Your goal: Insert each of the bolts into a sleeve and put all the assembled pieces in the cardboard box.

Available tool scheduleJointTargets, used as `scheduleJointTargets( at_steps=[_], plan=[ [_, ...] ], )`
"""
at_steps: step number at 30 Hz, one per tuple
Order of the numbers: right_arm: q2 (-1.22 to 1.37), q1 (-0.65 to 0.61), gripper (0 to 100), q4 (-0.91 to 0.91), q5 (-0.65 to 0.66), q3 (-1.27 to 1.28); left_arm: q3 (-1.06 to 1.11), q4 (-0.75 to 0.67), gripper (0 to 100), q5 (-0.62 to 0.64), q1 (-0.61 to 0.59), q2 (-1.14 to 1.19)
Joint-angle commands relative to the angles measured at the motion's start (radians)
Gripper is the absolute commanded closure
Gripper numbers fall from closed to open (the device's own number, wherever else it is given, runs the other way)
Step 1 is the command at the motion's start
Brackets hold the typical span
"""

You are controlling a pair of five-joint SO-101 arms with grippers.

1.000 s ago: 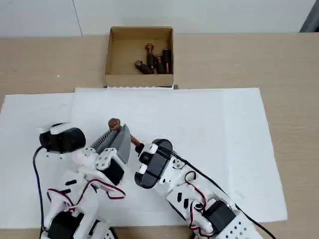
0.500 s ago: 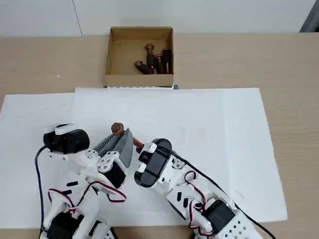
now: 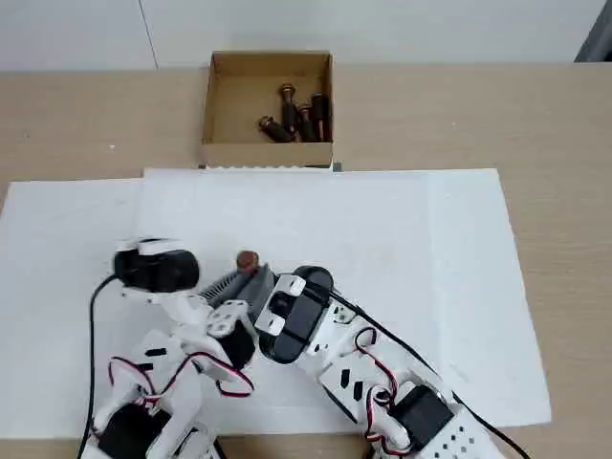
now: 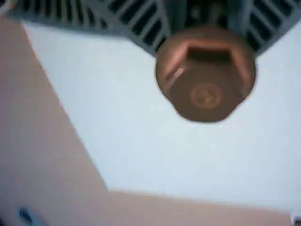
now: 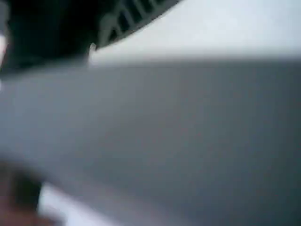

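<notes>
Starting on your left: the left gripper point(image 3: 244, 274) sits low over the white sheet point(image 3: 430, 249), near the front of the table point(image 3: 535, 115), and its ribbed grey jaws are pinching a copper-coloured bolt point(image 3: 247, 260). The head pokes out past the tips, and in the left wrist view you get that hex head point(image 4: 205, 73) pretty much face-on with the sheet behind it. Further back, just past the sheet's far edge, there's the cardboard box point(image 3: 268, 153) with a little cluster of assembled pieces point(image 3: 298, 115) lying bunched toward its right side. I'd say four, but they overlap. Right beside the left gripper, the right arm point(image 3: 330, 344) has its wrist pressed up close against it, and you can't tell whether its jaws are spread or closed since the right wrist view is just a blur
</notes>
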Motion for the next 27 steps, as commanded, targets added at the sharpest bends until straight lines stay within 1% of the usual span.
scheduleJointTargets(
  at_steps=[1, 7, 10, 12, 14, 17, 21, 27],
  plan=[
    [-0.008, -0.002, 99.6, -0.082, 0.058, -0.060, 0.019, 0.029, 99, -0.006, 0.028, -0.008],
    [-0.008, -0.002, 99.6, -0.088, 0.066, -0.058, 0.024, 0.028, 98, -0.020, 0.025, -0.008],
    [-0.008, -0.002, 99.6, -0.084, 0.064, -0.058, 0.024, 0.028, 88, -0.068, 0.023, -0.008],
    [-0.008, -0.002, 99.6, -0.084, 0.064, -0.058, 0.024, 0.032, 81, -0.072, 0.023, -0.006],
    [-0.008, -0.002, 99.6, -0.084, 0.064, -0.058, 0.024, 0.032, 77, -0.072, 0.017, -0.006],
    [-0.008, -0.002, 99.6, -0.082, 0.064, -0.057, 0.018, 0.029, 77, -0.078, -0.023, -0.006],
    [-0.008, -0.002, 99.6, -0.082, 0.066, -0.038, -0.019, 0.028, 77, -0.121, -0.072, -0.006],
    [-0.008, -0.004, 99.6, -0.082, 0.063, -0.023, -0.108, 0.034, 77, -0.149, -0.103, -0.006]
  ],
)
